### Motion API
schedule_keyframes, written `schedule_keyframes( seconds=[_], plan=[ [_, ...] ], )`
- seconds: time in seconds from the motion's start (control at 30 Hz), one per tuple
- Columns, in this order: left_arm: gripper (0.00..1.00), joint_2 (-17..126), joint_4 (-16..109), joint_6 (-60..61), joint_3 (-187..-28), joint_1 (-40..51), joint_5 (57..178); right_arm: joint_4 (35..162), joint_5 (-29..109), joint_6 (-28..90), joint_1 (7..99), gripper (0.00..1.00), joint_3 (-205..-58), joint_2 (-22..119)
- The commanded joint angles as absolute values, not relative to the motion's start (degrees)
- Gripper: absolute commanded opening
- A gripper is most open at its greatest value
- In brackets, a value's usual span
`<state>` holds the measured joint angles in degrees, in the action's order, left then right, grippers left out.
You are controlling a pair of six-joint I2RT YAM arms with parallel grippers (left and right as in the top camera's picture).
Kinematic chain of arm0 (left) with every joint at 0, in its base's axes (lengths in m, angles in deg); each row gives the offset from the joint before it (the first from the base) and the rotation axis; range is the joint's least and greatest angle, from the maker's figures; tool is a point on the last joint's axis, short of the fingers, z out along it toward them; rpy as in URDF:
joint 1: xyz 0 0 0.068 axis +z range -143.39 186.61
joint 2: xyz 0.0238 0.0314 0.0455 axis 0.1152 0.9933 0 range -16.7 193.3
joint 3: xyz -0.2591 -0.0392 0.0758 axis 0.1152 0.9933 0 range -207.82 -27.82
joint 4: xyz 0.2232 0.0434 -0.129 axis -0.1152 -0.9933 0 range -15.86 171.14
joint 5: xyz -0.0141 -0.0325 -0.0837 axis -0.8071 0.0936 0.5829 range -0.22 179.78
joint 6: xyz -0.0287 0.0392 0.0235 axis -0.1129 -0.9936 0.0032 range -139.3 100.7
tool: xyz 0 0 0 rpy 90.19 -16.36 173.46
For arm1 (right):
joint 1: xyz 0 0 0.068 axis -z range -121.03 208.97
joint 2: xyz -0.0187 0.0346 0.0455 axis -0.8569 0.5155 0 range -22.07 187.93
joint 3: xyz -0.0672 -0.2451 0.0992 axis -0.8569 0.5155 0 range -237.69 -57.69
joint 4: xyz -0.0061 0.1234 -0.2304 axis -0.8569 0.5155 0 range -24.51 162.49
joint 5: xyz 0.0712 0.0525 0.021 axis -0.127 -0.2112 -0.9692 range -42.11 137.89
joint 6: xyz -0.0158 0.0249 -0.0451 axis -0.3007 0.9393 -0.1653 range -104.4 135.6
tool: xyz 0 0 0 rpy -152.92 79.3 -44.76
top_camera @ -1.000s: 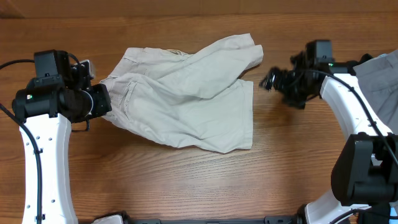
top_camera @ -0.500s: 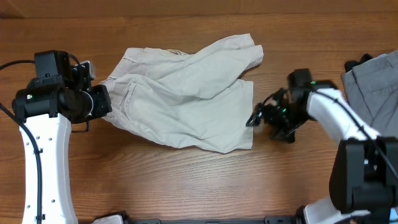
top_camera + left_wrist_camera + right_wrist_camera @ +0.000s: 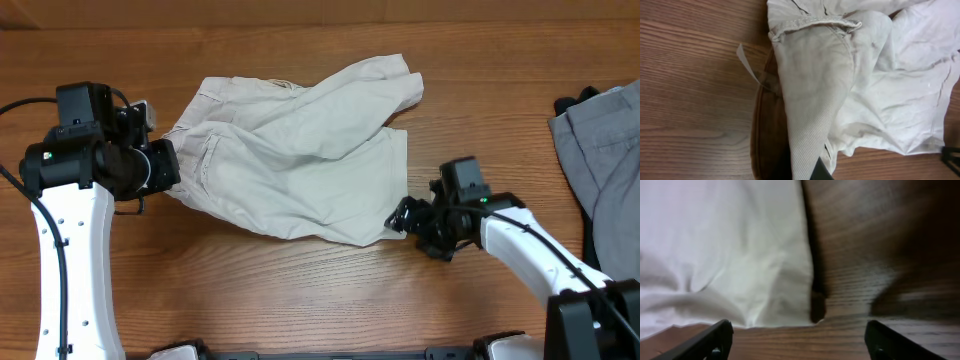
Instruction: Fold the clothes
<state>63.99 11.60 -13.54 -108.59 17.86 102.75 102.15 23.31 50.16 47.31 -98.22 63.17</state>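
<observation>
The cream shorts [image 3: 295,160] lie rumpled on the wooden table, waistband to the left, legs to the right. My left gripper [image 3: 165,165] is shut on the waistband edge at the shorts' left side; in the left wrist view the cloth [image 3: 815,95] rises into the jaws [image 3: 812,172]. My right gripper [image 3: 403,217] is open and low at the near right corner of the shorts' leg. In the right wrist view the two fingertips [image 3: 797,345] stand wide apart with the hem corner [image 3: 790,305] just ahead of them.
A grey garment [image 3: 600,140] lies at the table's right edge, with a black one beside it. A bit of my own white body [image 3: 175,351] shows at the front edge.
My right arm has swung from the back right down and left to the near right corner of the shorts. The left arm and the shorts have not moved.
</observation>
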Motion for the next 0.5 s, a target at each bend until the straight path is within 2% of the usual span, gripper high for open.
schedule_keyframes(
  seconds=[0.0,0.07,0.13,0.27,0.37,0.43,0.47],
  plan=[
    [0.04,63.51,11.47,-14.66,-109.71,17.77,104.63,100.07,19.92,55.3,47.13,0.86,-95.99,63.34],
    [0.04,63.51,11.49,-14.66,-109.71,17.77,104.63,100.25,19.86,55.3,47.13,0.8,-95.99,63.34],
    [0.05,63.51,11.38,-14.66,-109.71,17.77,104.63,100.45,19.7,55.28,47.13,0.68,-95.99,63.34],
    [0.05,63.51,11.27,-14.66,-109.71,17.77,104.63,98.41,19.66,54.95,47.13,0.65,-95.99,63.34],
    [0.05,63.51,11.3,-14.66,-109.71,17.77,104.63,95.27,18.98,54.78,47.13,0.56,-95.99,63.34],
    [0.06,63.51,11.12,-14.68,-109.71,17.77,104.63,94.26,17.04,54.6,47.13,0.38,-95.99,63.34],
    [0.07,63.51,11.03,-14.9,-109.71,17.77,104.63,94.19,16.34,54.6,47.13,0.24,-95.99,63.34]
  ],
)
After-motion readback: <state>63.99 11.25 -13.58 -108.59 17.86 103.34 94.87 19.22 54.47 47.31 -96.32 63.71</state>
